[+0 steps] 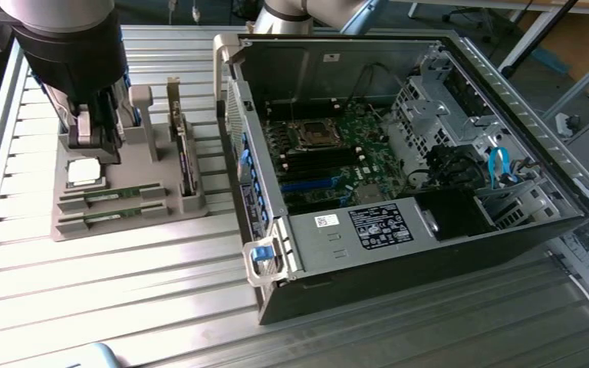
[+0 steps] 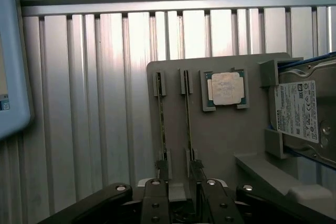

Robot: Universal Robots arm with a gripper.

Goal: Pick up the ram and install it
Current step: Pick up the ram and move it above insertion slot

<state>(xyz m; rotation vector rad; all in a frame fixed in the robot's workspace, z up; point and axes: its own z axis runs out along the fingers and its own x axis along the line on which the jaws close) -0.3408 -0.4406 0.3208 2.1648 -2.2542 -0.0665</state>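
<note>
Jaws hang open and empty over the grey tray [image 2: 231,145], nearest one end of the ram [image 2: 189,124], a thin green stick standing on edge in a tray slot. A second stick [image 2: 161,119] sits just beside it. Farther off lie the processor [image 2: 224,88] and hard drive [image 2: 302,111]. An open computer case [image 1: 407,153] rests on the ribbed counter [image 2: 94,103].

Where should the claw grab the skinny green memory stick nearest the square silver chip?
Take the thin green memory stick by the bare middle of its long upper edge, coming straight down. It stands on edge in the grey plastic holder, whose slots hug both ends, so the claw should pinch its two flat faces there.
</note>
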